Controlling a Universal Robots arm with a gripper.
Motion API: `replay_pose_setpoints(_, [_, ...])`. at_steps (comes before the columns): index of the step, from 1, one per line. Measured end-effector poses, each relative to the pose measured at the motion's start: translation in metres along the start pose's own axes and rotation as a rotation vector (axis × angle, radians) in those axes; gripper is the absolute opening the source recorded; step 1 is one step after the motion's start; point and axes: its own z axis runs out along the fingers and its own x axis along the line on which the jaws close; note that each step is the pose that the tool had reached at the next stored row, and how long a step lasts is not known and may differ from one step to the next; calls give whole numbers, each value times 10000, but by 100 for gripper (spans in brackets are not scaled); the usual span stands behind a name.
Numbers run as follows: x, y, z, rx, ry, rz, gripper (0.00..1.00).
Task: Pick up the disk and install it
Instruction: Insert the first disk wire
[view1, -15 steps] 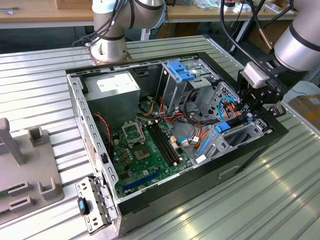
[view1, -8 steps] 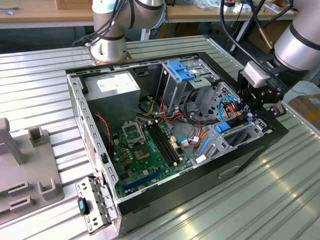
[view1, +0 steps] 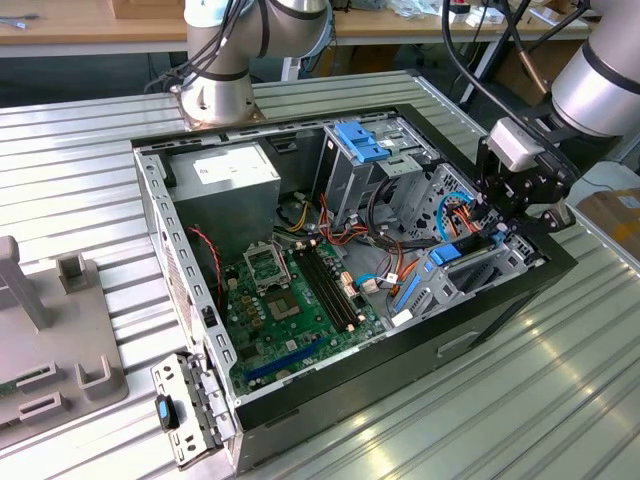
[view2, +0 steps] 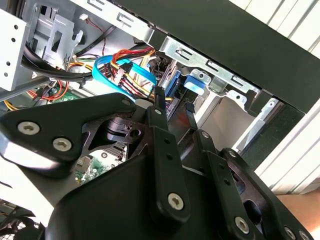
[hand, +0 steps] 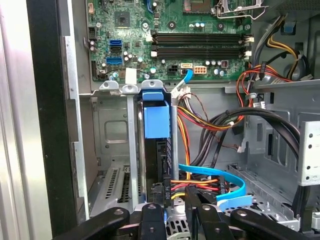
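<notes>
The disk (hand: 156, 122) stands on edge inside the metal drive cage (hand: 112, 130) of the open computer case, and its bright blue carrier shows at the cage mouth. In the exterior view the disk (view1: 446, 252) sits in the bay at the case's right end. My gripper (view1: 497, 226) hovers right over that bay. Both wrist views show the black fingers (hand: 152, 217) a narrow gap apart with nothing gripped between them, their tips just short of the disk's (view2: 195, 82) cabled end. My gripper (view2: 174, 100) (hand: 175, 202) is open.
Blue data cables (hand: 220, 182) and red-yellow power wires (hand: 195, 186) crowd the space beside the fingers. A light-blue bracket (view1: 360, 140) tops the upright cage. The motherboard (view1: 290, 300) and power supply (view1: 235, 175) fill the case. A grey fixture (view1: 50, 330) sits at the exterior view's left.
</notes>
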Motion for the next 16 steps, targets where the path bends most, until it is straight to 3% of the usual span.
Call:
replay_pose_setpoints(2, [-10,0,-3,0,-1,0,31])
replay_pose_setpoints(7, [-29,2,3,-6,-135,14,31])
replay_pose_setpoints(16, [-66,6,32,-6,-136,14,31])
